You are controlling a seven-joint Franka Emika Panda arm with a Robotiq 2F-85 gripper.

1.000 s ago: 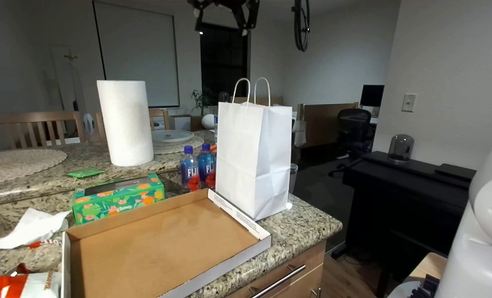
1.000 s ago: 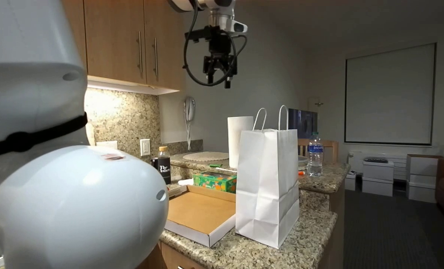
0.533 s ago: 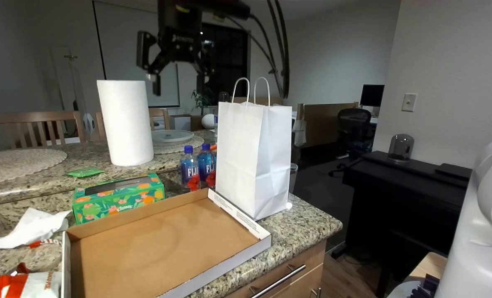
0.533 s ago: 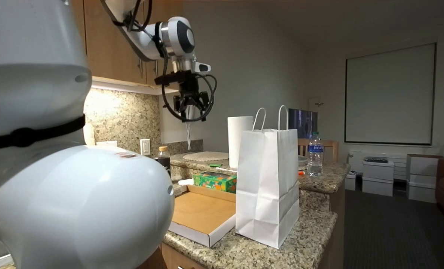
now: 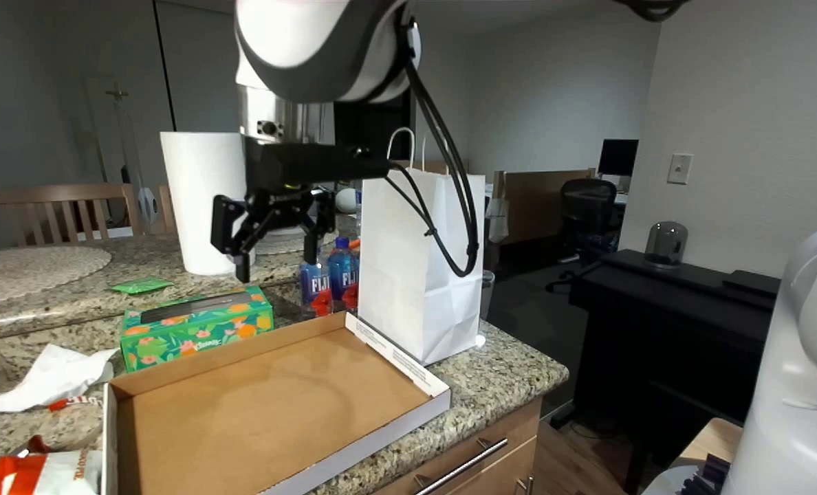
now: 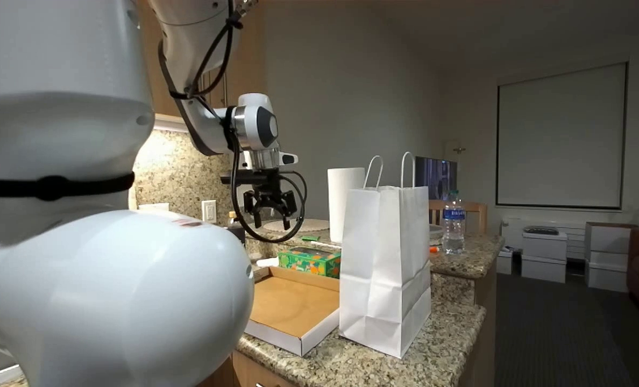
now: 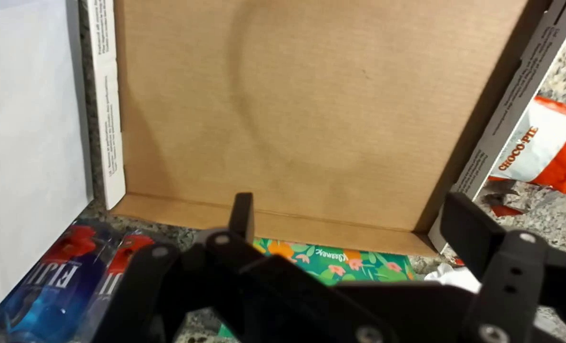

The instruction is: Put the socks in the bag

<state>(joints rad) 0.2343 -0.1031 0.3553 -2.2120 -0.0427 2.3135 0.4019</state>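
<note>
While the wrist view looks down on a cardboard tray [image 7: 340, 105], the end effector [image 5: 276, 261], spread wide, points downward, raised above the worktop [image 5: 501, 368] and apart from the things on it.

Around the tray's middle, with twelve at the top in an exterior view, the paper bag [image 5: 395, 275] stands upright between one and two o'clock, just beside the tray. Its inside is hidden in every view, and where the socks are I cannot tell. Two Fiji bottles [image 5: 343, 275] stand toward one o'clock, close to the bag. A flowered tissue box [image 5: 199, 333] sits between ten and eleven along the tray's long wall; whether they touch I cannot tell. Crumpled white paper [image 5: 58, 381] lies at nine, and a Choco Pie packet [image 5: 54, 474] between eight and nine. Farther out at eleven, a paper towel roll [image 5: 199, 189] stands on a raised ledge [image 5: 148, 258], with a green packet [image 5: 142, 286] and a round placemat [image 5: 34, 271] toward ten.

From that side the end effector covers part of the roll and one bottle's cap, and black cables [image 5: 472, 242] cross in front of the bag. In an exterior view the white arm [image 6: 120, 295], at the bag's nine o'clock, hides part of the tray, and a blue-labelled water bottle [image 6: 453, 228] stands at two on the raised ledge. In the wrist view, where the bag fills nine o'clock, a narrow dark gap parts it from the tray wall; the Fiji bottles show toward eight, and the tissue box, toward five, is partly covered by the end effector.
</note>
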